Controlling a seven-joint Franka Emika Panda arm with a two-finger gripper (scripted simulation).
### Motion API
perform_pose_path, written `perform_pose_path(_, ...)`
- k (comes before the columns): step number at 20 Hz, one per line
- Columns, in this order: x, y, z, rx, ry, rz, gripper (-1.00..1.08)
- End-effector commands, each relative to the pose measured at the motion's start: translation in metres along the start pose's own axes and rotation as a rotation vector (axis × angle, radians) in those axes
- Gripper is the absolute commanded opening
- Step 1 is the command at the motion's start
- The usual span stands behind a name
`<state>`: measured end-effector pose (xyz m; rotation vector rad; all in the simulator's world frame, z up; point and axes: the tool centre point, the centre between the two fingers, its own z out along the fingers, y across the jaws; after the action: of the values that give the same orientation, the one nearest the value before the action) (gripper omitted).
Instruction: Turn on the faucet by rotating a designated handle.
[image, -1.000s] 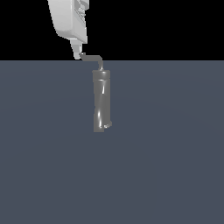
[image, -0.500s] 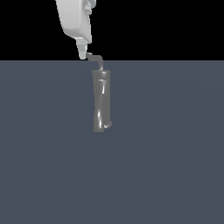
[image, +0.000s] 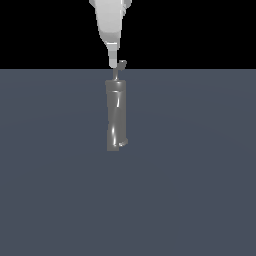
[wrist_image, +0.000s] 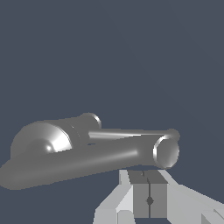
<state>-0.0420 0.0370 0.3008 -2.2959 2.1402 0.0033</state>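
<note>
The faucet (image: 116, 116) is a tall glossy grey column standing upright on the dark floor. On its top sits the handle (image: 120, 66), a thin grey rod that shows only as a short stub from this side. My gripper (image: 113, 61) hangs just above the column, its tip right beside the handle on the exterior view's left. In the wrist view the faucet (wrist_image: 87, 159) lies large in front of my gripper (wrist_image: 148, 176), with the handle (wrist_image: 131, 133) running along it. The two pads are pressed together and hold nothing.
A flat dark grey-blue floor (image: 200, 190) surrounds the faucet. A small nub (image: 123, 143) sticks out at the column's base.
My gripper has moved toward the exterior view's right. The handle, which reached out to the left before, has swung round with it and now looks short.
</note>
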Motion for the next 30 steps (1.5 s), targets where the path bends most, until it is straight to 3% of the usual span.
perform_pose_path(1,0.004,-0.002,0.0,0.0,0.0,0.001,-1.0)
perform_pose_path(27,0.091,-0.049,0.0,-0.001,0.003,0.041,-1.0)
perform_pose_path(28,0.091,-0.049,0.0,-0.001,0.003,0.041,-1.0)
perform_pose_path(29,0.049,-0.051,0.0,-0.003,-0.01,-0.023,-1.0)
perform_pose_path(30,0.05,-0.053,0.0,-0.003,-0.009,-0.021,-1.0)
